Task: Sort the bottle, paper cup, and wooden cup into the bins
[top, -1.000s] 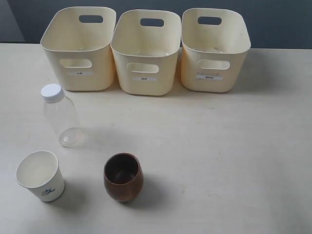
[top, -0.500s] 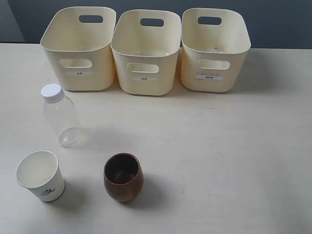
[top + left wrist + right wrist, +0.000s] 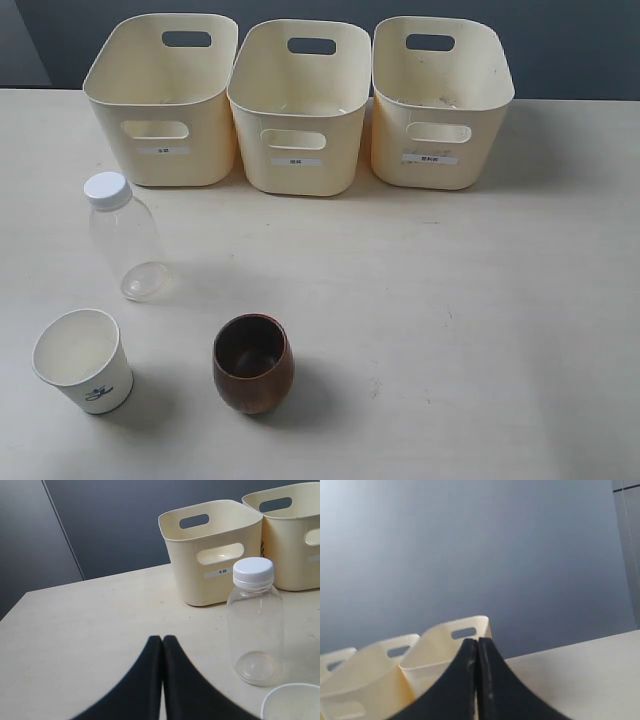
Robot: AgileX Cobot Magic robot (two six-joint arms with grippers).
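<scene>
Sorting not begun. Everything sits on worktop (image 3: pixel 450 300); bins (image 3: pixel 296 105), ahead of both jaws, look empty. Just ahead of left jaws stands bottle (image 3: pixel 125 240), paper cup (image 3: pixel 83 362) nearer beside them, wooden cup (image 3: pixel 253 365) apart. Left and right jaws clenched on nothing; left likely to be opened for bottle first.

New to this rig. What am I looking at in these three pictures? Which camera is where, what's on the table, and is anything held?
This is a robot with two arms, each ending in a two-finger gripper. The wide picture comes from a camera off the arms that looks down on the table; neither arm shows in it. The other two come from cameras on the wrists. The black wedge in each is that arm's gripper: the left gripper and the right gripper. Both are shut and hold nothing. On the table stand a clear bottle, a paper cup and a wooden cup. Three cream bins stand in a row behind them. Nothing is sorted yet.
</scene>
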